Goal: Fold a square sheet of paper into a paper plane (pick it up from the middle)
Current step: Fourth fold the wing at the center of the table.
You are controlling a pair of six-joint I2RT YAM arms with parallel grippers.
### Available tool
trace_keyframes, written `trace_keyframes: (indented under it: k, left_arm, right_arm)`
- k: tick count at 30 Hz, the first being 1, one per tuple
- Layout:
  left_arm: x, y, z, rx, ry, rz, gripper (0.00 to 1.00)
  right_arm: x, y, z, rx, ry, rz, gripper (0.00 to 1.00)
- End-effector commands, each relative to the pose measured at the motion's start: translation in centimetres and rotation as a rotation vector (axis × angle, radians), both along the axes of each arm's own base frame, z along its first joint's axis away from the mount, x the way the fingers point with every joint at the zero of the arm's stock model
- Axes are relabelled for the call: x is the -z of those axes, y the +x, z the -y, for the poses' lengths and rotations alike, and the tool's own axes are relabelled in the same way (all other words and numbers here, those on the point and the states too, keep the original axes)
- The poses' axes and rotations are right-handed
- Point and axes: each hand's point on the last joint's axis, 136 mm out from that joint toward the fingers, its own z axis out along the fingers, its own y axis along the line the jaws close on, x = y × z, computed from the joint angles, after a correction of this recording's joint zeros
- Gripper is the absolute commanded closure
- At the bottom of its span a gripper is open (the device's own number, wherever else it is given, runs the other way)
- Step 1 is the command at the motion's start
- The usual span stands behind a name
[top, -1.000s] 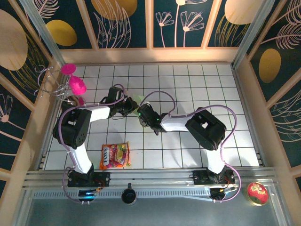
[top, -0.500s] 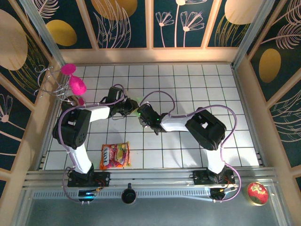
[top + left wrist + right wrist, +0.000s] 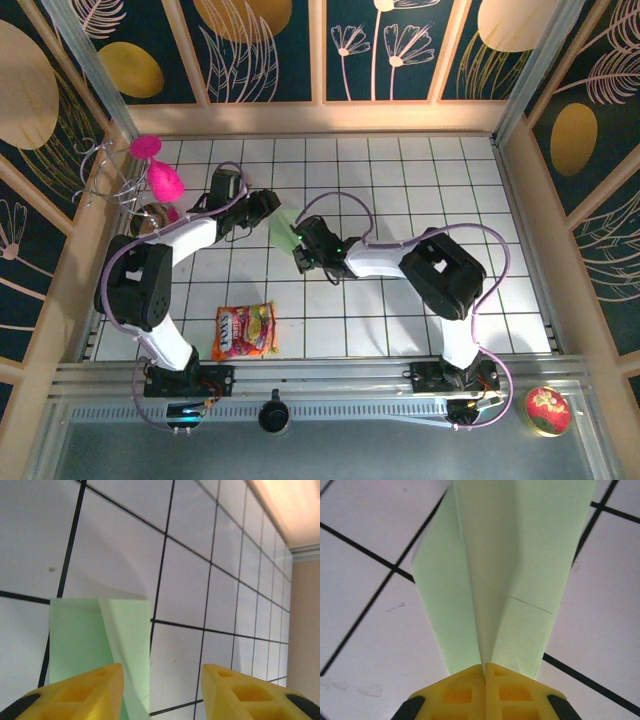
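Count: two robot arms (left (image 3: 150,280), right (image 3: 440,270)), one folded green paper (image 3: 283,229), one snack bag (image 3: 245,331), one round red tin (image 3: 547,410), one wire rack (image 3: 100,178).

You see the paper plane (image 3: 283,228), pale mint-green, folded narrow along a centre crease, one end pinched by the right gripper (image 3: 485,666).

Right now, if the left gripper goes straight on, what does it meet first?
Probably the paper plane: its edge lies just ahead of one finger of the left gripper. Otherwise the table. Depth is unclear.
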Motion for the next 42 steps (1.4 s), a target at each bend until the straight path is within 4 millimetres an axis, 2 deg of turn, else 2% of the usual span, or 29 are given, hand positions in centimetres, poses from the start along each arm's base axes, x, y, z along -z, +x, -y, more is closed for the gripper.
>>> trace_keyframes:
  k: [1,8,17,30,42]
  left_arm:
    - [0.1,-1.4,-0.6,-0.021,-0.001,0.009,0.55]
    - [0.0,-4.0,-0.1,0.000,-0.114,0.050,0.53]
    - [2.9,-7.0,0.8,0.030,-0.206,-0.009,0.53]
    - [4.4,-7.9,2.5,0.067,-0.218,-0.036,0.53]
    - [5.1,-8.0,1.7,0.024,-0.184,-0.031,0.52]
  right_arm:
    - [-1.7,-0.8,-0.4,-0.052,0.109,-0.095,1.00]
    - [-1.9,-0.9,-0.7,-0.083,0.184,-0.198,1.00]
    - [-1.3,-1.0,-1.4,-0.123,0.202,-0.301,1.00]
    - [0.5,-1.1,-1.0,-0.112,0.175,-0.395,1.00]
    - [1.3,-1.7,-1.1,-0.137,0.233,-0.495,1.00]
